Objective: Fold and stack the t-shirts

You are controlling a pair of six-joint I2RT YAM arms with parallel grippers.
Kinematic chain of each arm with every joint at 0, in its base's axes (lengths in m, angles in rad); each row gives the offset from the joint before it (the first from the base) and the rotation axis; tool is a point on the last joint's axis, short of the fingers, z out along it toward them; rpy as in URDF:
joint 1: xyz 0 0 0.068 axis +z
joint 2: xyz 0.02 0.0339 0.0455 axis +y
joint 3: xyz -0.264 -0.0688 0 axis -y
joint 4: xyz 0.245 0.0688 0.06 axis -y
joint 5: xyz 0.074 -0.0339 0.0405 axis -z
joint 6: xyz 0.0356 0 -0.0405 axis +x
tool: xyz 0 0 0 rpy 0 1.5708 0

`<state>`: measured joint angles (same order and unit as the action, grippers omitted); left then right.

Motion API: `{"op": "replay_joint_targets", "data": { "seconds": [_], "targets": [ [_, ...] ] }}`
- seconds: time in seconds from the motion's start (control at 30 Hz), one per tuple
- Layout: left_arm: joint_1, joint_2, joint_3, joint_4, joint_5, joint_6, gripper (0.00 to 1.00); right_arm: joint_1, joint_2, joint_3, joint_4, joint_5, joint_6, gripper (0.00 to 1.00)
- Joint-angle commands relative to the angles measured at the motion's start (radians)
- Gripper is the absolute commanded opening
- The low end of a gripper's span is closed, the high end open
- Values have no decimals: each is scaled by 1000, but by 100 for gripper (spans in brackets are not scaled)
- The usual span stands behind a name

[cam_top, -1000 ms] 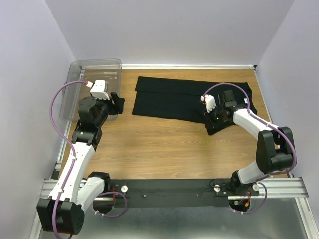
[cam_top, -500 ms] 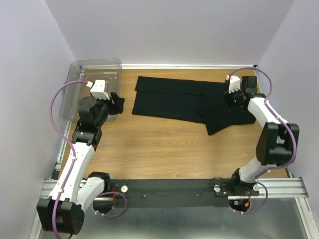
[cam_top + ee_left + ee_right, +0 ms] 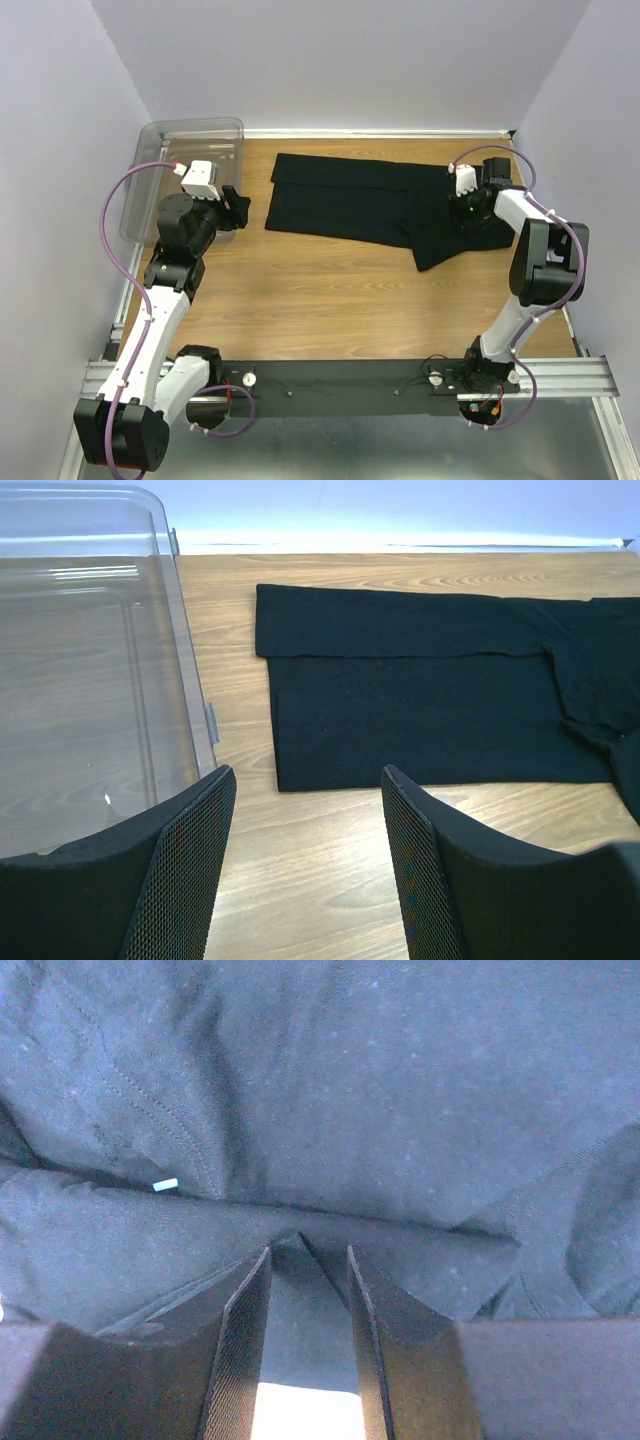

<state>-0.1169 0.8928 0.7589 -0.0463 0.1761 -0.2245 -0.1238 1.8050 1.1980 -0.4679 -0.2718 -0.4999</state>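
One black t-shirt [image 3: 360,205] lay on the table [image 3: 330,295], long axis left-right, straight end toward one clear bin [image 3: 150,190]. Left claw [image 3: 305,780] spread, empty — right claw [image 3: 308,1250] at its right end, cloth between tips, grip unclear.

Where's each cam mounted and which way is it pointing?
Top external: above, behind the bases, looking down on the table; both arms show.
Left wrist: faces across the table at clear bin and t-shirt; left gripper at bottom.
Right wrist: close down onto t-shirt; right gripper at bottom.
Shared: t-shirt, all three.
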Motion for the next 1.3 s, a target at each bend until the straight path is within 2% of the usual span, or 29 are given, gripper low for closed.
{"op": "replay_joint_targets", "data": {
  "seconds": [0.0,0.2,0.3,0.4,0.47,0.93,1.27],
  "targets": [
    [5,-5,10,17,23,13,68,0,39,26,-35,-47,-43,45],
    [5,0,10,17,23,13,68,0,47,22,-55,-64,-61,43],
    [5,1,11,17,23,13,68,0,40,23,-71,-75,-80,40],
    [5,3,11,17,23,14,68,0,24,23,-80,-86,-89,23],
    [5,3,11,17,22,14,68,0,2,23,-87,-96,-94,2],
    [5,0,11,17,20,14,68,-2,-176,90,-87,-112,-55,1],
    [5,0,10,17,17,17,68,-2,-98,182,34,-67,-8,1]
  ]
}}
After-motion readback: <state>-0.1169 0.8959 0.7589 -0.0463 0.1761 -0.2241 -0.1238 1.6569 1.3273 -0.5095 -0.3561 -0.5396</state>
